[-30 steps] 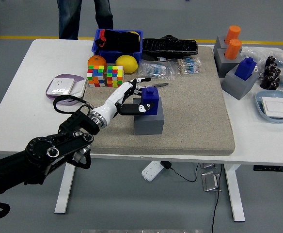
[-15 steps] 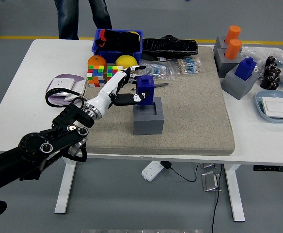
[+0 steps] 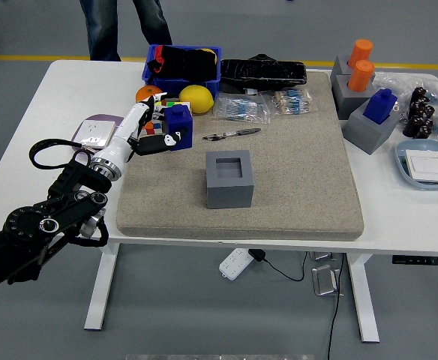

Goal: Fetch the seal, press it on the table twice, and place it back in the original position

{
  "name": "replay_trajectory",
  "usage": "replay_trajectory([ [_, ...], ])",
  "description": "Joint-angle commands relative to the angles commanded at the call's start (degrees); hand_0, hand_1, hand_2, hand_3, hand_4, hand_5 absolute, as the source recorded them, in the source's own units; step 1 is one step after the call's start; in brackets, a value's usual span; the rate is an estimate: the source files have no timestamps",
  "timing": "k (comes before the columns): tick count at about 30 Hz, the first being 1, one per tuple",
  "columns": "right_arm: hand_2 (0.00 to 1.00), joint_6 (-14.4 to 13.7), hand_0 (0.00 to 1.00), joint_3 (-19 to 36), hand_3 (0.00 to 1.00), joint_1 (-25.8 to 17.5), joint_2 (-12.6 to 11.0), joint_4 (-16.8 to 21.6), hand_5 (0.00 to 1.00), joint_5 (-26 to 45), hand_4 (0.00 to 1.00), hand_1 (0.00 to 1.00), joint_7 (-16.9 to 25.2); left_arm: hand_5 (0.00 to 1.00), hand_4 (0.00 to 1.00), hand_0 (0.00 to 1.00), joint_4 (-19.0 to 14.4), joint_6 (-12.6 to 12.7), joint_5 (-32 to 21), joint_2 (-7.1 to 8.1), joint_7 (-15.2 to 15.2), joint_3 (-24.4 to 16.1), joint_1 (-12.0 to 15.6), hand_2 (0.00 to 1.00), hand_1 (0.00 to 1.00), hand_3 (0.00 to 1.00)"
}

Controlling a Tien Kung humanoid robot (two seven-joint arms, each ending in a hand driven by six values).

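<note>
With the fetch part done as I judge it, my left hand (image 3: 153, 136) is clamped around the dark blue block-shaped plastic seal (image 3: 178, 123), fingers wrapped on its near and left faces, and the seal hangs clear of its grey square holder block with the open socket (image 3: 229, 178), which sits empty off to the hand's right and nearer to me. The seal is in the air over the left margin of the beige felt mat (image 3: 294, 165) that covers the middle of the white counter (image 3: 24, 180), just in front of the multicoloured puzzle cubes (image 3: 166, 109) and close to the orange (image 3: 148, 94) and the yellow lemon (image 3: 196, 98) behind the hand. I cannot tell whether the seal's stamping face is level; it looks slightly tipped. A person's legs stand at the far side, hands not in view. My right arm is out of the picture. So I read this as the carry toward the first press. Next I'd want a bare patch below or just right of the hand, clear of the cubes and of the pen (image 3: 231, 134) lying to the right, square the seal upright, and bring it straight down.
</note>
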Motion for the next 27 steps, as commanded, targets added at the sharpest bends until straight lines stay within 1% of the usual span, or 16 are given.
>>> replay_trajectory([
  [4, 0.677, 0.0, 0.794, 0.1, 0.64, 0.0, 0.0, 0.0, 0.526, -0.1, 0.778, 0.697, 0.0, 0.002, 0.49, 0.854, 2.5, 0.8, -1.4, -0.03, -1.1, 0.3, 0.9, 0.462, 0.519, 0.847],
  [7, 0.677, 0.0, 0.795, 0.3, 0.64, -0.1, 0.1, 0.0, 0.525, -0.1, 0.778, 0.697, 0.1, 0.002, 0.496, 0.854, 4.6, 1.9, -2.1, -0.53, -2.2, 0.9, 1.7, 0.462, 0.525, 0.846],
  [10, 0.677, 0.0, 0.795, 0.3, 0.64, -0.1, 0.1, 0.0, 0.525, -0.2, 0.778, 0.697, 0.1, 0.002, 0.496, 0.854, 6.4, 2.4, -4.6, -0.95, -3.2, 1.8, 2.5, 0.462, 0.525, 0.846],
  [15, 0.677, 0.0, 0.794, 0.2, 0.64, 0.0, 0.1, 0.1, 0.525, -0.2, 0.779, 0.697, 0.1, 0.002, 0.497, 0.855, 8.1, 3.1, -6.6, -1.5, -4.2, 2.8, 3.3, 0.461, 0.529, 0.845],
  [27, 0.677, 0.0, 0.795, -0.5, 0.64, 0.0, 0.1, 0.1, 0.525, -0.1, 0.78, 0.697, 0.2, 0.002, 0.5, 0.853, 9.9, 3.3, -10.2, -2.84, -5.6, 4.4, 4.5, 0.459, 0.527, 0.842],
])
